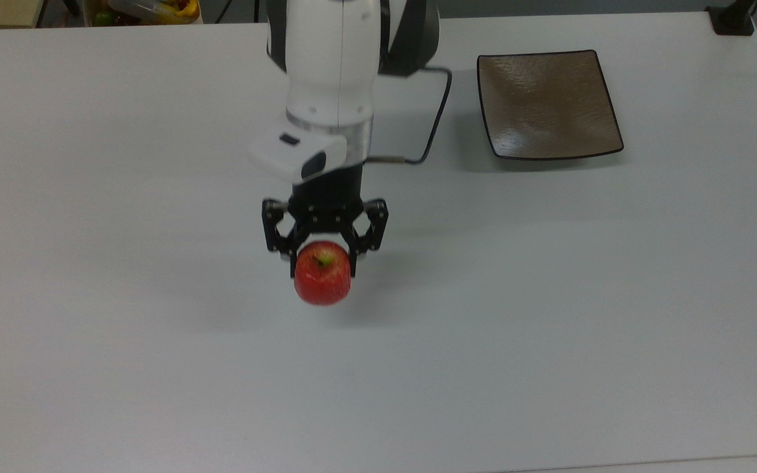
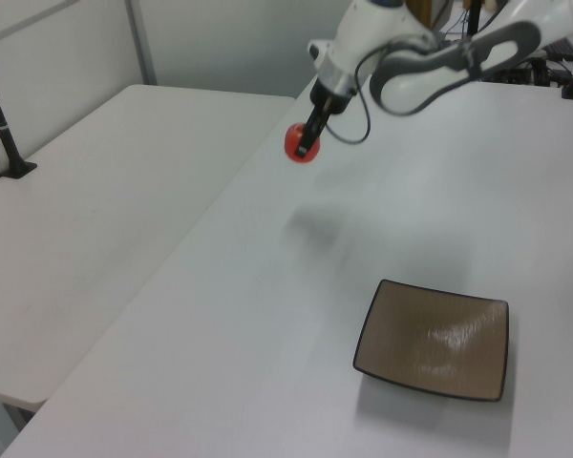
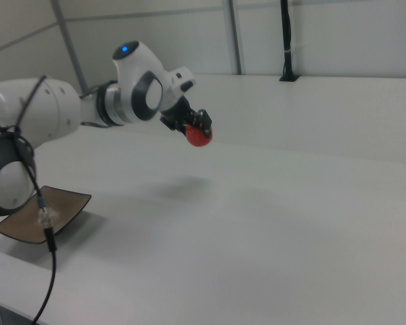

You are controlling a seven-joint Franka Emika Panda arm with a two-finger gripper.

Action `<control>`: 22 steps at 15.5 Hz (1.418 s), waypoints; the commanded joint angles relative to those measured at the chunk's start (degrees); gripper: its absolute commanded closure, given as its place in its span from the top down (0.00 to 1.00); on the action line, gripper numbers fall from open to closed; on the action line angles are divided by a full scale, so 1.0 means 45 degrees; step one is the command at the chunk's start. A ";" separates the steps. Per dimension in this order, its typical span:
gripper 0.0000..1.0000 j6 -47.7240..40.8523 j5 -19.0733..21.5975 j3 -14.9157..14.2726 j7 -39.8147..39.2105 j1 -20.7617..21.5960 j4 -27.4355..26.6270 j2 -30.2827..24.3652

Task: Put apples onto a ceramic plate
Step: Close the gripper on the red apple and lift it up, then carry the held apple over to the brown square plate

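Red apple [image 1: 322,281] | pinched in gripper [image 1: 323,257] | apparently airborne | plate [image 1: 547,105] bare

Glossy red apple [image 1: 322,281]; matt black gripper [image 1: 323,257] beneath a smooth, shiny white arm [image 1: 329,59]. Glazed, faintly rippled brown plate [image 1: 546,105]. Matt white table [image 1: 549,315].

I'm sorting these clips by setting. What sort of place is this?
Probably a robotics lab or test room: a robot arm holds an apple in its gripper over a plain white table, with a ceramic plate as the sole prop.
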 commanded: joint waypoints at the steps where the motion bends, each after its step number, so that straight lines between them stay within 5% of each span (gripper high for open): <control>1: 0.00 -0.2070 0.0435 -0.0066 0.0604 0.0318 -0.1510 -0.2570; 11: 0.00 -0.5451 0.1391 -0.0065 0.0488 0.1607 -0.3697 -0.6341; 22: 0.00 -0.7174 0.2328 0.0499 0.0935 0.4030 -0.5494 -0.7437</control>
